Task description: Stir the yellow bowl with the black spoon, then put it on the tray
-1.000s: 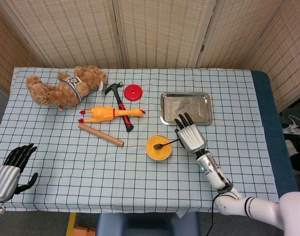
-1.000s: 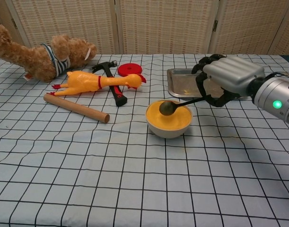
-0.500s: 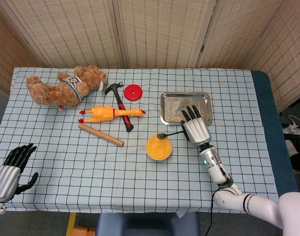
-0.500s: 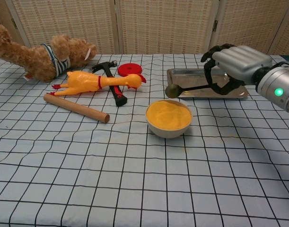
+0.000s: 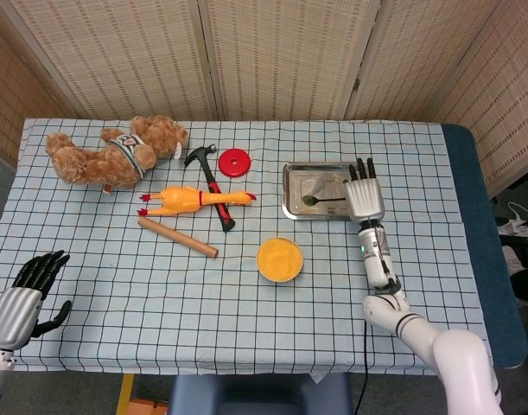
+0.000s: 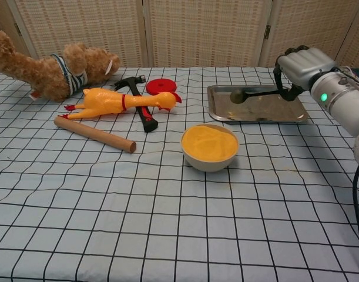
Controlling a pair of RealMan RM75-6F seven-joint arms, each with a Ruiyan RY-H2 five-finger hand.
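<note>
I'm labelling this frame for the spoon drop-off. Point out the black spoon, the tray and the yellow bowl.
black spoon [image 6: 238, 95]: chest view, on its bowl end.
tray [image 5: 291, 210]: head view, on its front-left rim.
yellow bowl [image 6: 210, 161]: chest view, on its outer front wall.

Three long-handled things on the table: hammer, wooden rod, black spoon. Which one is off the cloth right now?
The black spoon: the right hand holds it over the tray. The hammer and wooden rod both lie flat on the cloth, left of the yellow bowl.
</note>
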